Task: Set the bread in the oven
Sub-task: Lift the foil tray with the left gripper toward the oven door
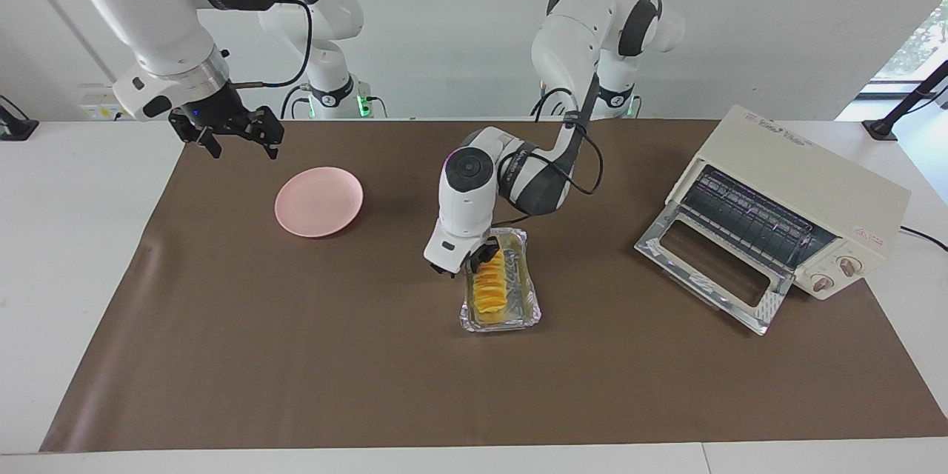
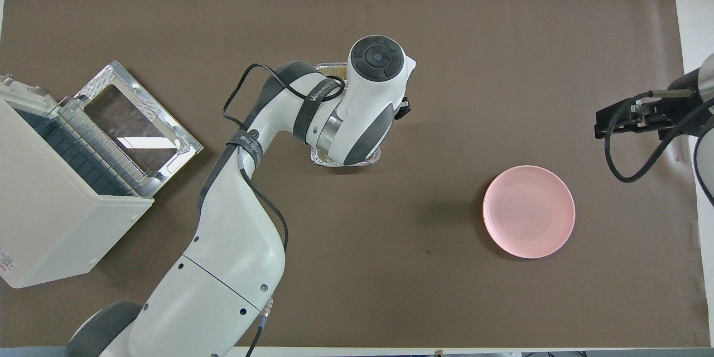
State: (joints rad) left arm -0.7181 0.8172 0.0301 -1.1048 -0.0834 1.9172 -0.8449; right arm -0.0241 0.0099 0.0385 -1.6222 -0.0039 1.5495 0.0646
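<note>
The bread, a ridged golden-yellow loaf, lies in a crinkled foil tray in the middle of the brown mat. My left gripper is down at the loaf's end nearer the robots, right against it. Whether it has closed on the loaf does not show. From overhead the left wrist covers the bread, and only the foil tray's rim shows. The cream-white oven stands at the left arm's end of the table, its glass door dropped open onto the mat. My right gripper hangs open in the air near the mat's corner at the right arm's end.
A round pink plate lies on the mat between the tray and the right arm's end. The oven sits at an angle, its door facing the tray. Bare mat lies between tray and door.
</note>
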